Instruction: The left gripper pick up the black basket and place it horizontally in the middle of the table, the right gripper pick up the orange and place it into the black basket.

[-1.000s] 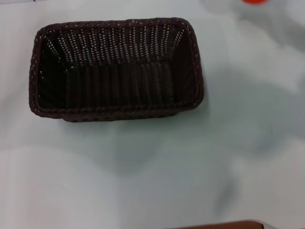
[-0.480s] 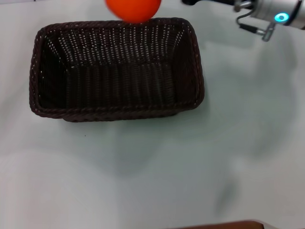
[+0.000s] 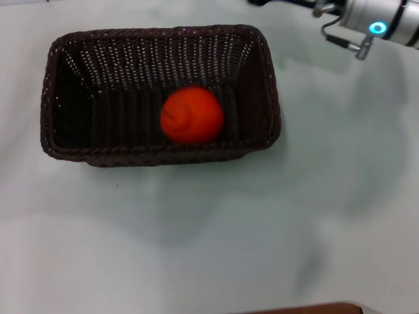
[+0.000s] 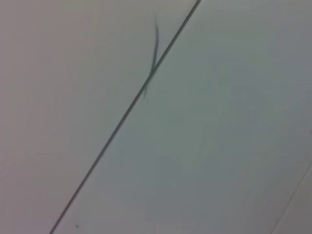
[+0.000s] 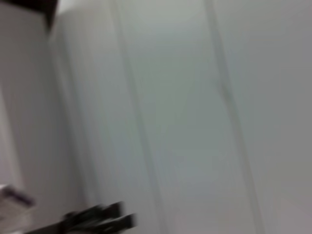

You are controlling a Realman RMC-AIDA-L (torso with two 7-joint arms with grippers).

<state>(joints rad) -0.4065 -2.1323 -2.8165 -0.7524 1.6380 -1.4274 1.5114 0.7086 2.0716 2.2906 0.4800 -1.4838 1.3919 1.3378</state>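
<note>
The black basket lies lengthwise across the white table, left of centre in the head view. The orange rests inside it on the bottom, close to the near wall. It is free of any gripper. The right arm, with its cyan ring light, reaches in from the top right. Part of the right gripper shows at the top edge, beyond the basket's far right corner. The left gripper is out of view. The left wrist view shows only a pale surface with a dark line.
A brown edge shows at the bottom of the head view. The right wrist view is blurred, with a dark shape low in the picture and a dark corner.
The orange was in the air over the basket's far rim half a second ago and now lies inside the basket. The right arm has come into view at the top right.
</note>
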